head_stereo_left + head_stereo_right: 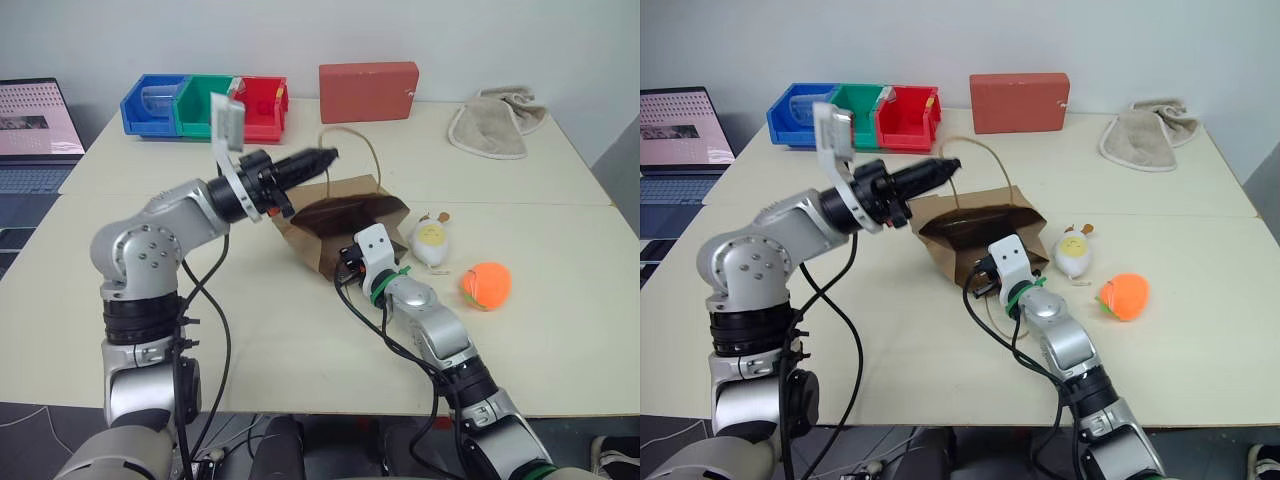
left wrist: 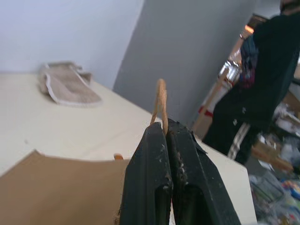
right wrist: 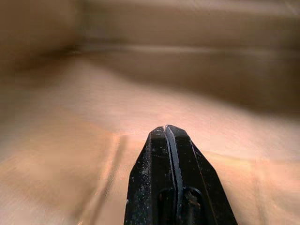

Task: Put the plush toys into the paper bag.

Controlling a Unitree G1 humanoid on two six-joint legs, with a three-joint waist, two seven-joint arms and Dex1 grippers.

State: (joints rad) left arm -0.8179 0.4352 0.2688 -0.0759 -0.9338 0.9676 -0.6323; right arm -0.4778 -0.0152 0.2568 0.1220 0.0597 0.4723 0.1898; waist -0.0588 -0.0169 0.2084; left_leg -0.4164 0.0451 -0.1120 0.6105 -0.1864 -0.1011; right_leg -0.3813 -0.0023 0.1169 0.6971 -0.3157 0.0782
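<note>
My left gripper (image 2: 165, 133) has its jaws clamped on the paper bag's (image 1: 345, 225) handle (image 2: 160, 101), mid-frame. My right gripper (image 3: 167, 129), jaws together, sits inside the bag's mouth. The white toy (image 1: 431, 243) and orange toy (image 1: 486, 285) lie on the bench (image 1: 300, 330), right of the bag.

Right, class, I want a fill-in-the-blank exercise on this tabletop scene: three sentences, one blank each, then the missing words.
1. The left gripper is shut on the paper bag's ____.
2. The shut right gripper pokes into the bag's ____.
3. The white toy and the orange toy both lie on the ____, outside the bag.

Missing words: handle; opening; table
</note>
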